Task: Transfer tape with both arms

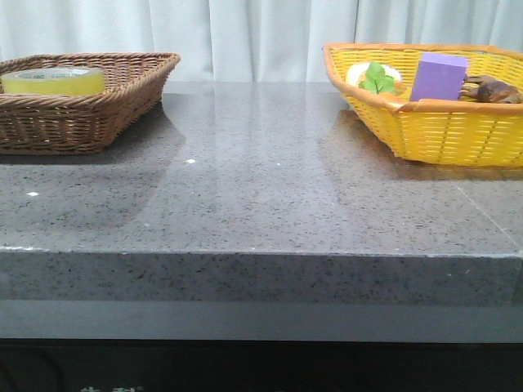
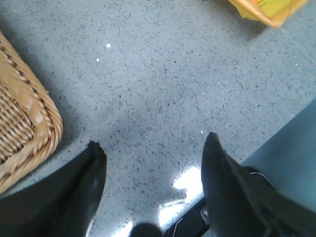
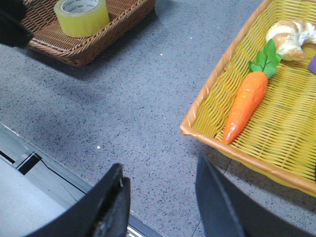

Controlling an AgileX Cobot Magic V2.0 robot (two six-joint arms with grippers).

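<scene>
The yellow tape roll lies flat in the brown wicker basket at the far left of the table. It also shows in the right wrist view, inside the same basket. Neither arm shows in the front view. My left gripper is open and empty above the grey tabletop, beside the brown basket's corner. My right gripper is open and empty above the table's front edge, close to the yellow basket.
The yellow basket at the far right holds a purple block, a carrot, a croissant and a brown object. Grey speckled tabletop lies between the baskets.
</scene>
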